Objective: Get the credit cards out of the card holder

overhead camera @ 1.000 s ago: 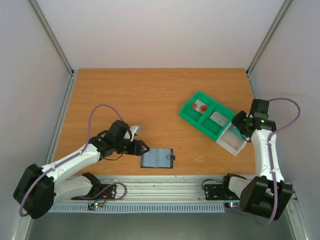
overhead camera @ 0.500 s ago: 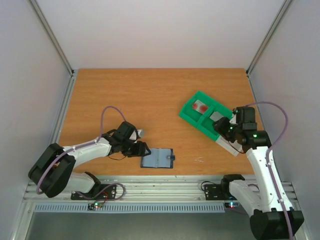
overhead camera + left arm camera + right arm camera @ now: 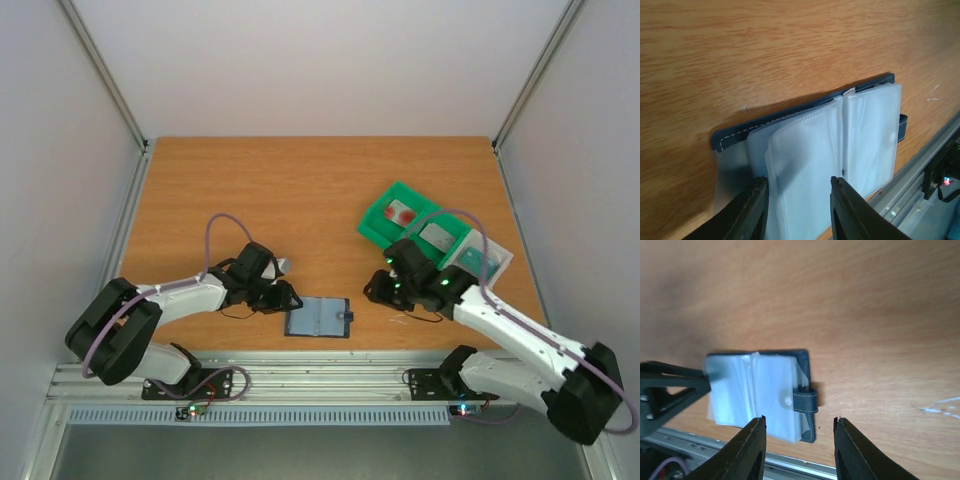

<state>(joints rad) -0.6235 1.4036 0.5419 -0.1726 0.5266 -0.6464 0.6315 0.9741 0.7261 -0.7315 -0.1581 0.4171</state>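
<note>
The card holder [image 3: 317, 318] lies open near the table's front edge, its clear sleeves [image 3: 865, 130] fanned over the slate-blue cover, with the dark closure tab [image 3: 805, 402] on its right side. My left gripper [image 3: 287, 298] is at its left edge, open, with its jaws straddling the left sleeve pages [image 3: 797, 186]. My right gripper [image 3: 373, 290] hovers just right of the holder, open and empty [image 3: 799, 422]. Credit cards lie in the green tray [image 3: 375, 228]: one with red blotches [image 3: 400, 213] and a grey one [image 3: 438, 237]; a teal one [image 3: 480, 257] lies in the white tray beside it. Whether any sleeve holds a card I cannot tell.
The metal rail [image 3: 330, 375] runs along the near edge just below the holder. A scuff mark [image 3: 400, 320] shows on the wood right of the holder. Bare wood [image 3: 300, 190] lies behind the left arm, and the green and white trays behind the right.
My right arm has swung left from the tray to beside the holder. My left gripper has narrowed and edged onto the holder's left side.
</note>
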